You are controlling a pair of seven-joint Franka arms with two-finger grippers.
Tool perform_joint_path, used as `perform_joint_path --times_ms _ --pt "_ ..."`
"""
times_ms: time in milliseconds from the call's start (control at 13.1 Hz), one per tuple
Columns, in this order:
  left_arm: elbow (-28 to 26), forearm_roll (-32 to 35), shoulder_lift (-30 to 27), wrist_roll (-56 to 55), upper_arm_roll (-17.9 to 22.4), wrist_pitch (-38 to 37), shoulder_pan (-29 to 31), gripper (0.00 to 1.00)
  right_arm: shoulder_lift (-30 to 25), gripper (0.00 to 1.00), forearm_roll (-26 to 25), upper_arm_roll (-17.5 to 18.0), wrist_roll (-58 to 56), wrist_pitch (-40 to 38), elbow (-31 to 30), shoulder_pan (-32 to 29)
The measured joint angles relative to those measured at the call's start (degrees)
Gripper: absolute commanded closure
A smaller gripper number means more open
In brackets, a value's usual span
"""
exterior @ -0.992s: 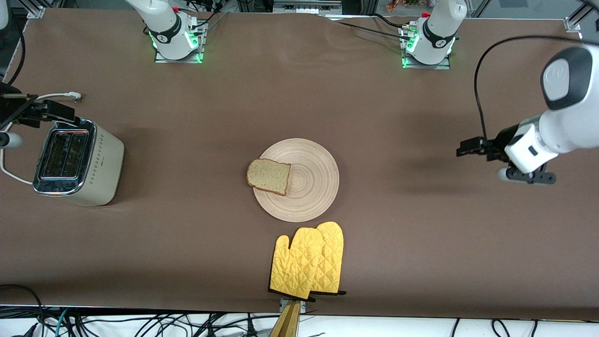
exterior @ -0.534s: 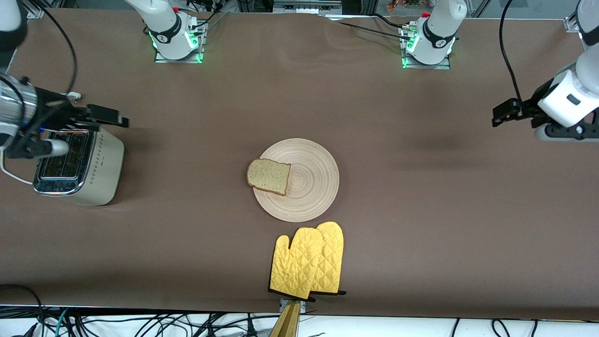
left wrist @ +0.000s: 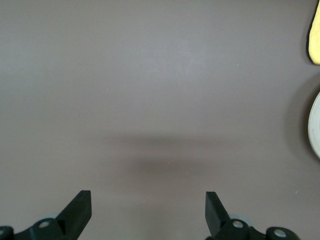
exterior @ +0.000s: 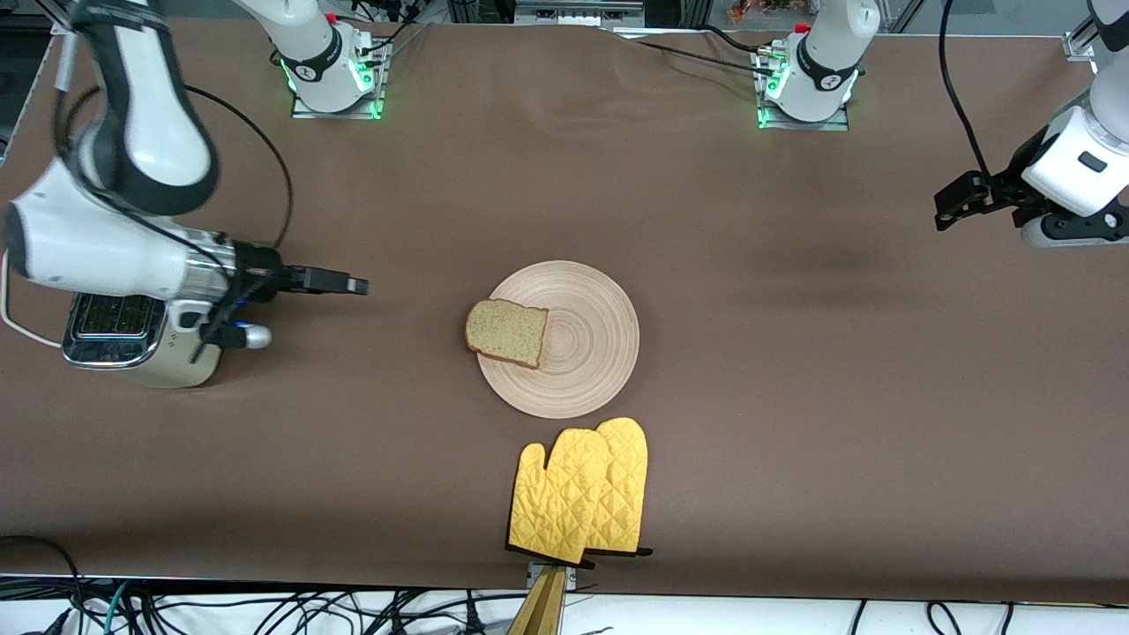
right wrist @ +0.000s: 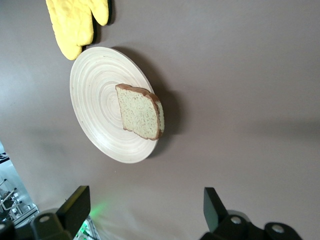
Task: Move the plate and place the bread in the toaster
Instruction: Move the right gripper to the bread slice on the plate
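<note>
The pale wooden plate lies mid-table. The bread rests on its rim, overhanging toward the right arm's end; the right wrist view shows both the bread and the plate. At the right arm's end stands the cream toaster, partly covered by the right arm. My right gripper is open and empty, over bare table between toaster and plate. My left gripper is open and empty, over bare table toward the left arm's end, with only the plate's rim and a bit of yellow mitt in its wrist view.
A pair of yellow oven mitts lies just nearer the front camera than the plate, close to the table's front edge. The toaster's white cord loops off its outer end. Brown cloth covers the table.
The right arm has swung from over the toaster out toward the plate. The left arm has drawn back toward its end of the table and then nearly stopped. Plate and bread have not moved.
</note>
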Motion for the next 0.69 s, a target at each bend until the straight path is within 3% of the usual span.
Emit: perform_joint_path --times_ms 305,458,687 --pt "4.79 0.00 2.71 -2.14 -0.25 -4.73 -0.21 0.00 4.29 0.00 7.40 0.00 -0.14 7.83 -3.33 3.81" --pt "10.83 -0.59 5.45 -2.18 0.05 -7.94 -0.15 0.00 6.96 0.00 8.77 0.01 -0.28 11.24 -3.37 5.56" --pt "13.38 -1.53 7.16 -2.31 0.09 -8.71 -0.14 0.00 10.39 0.00 12.21 0.04 -0.50 16.64 -3.44 9.11"
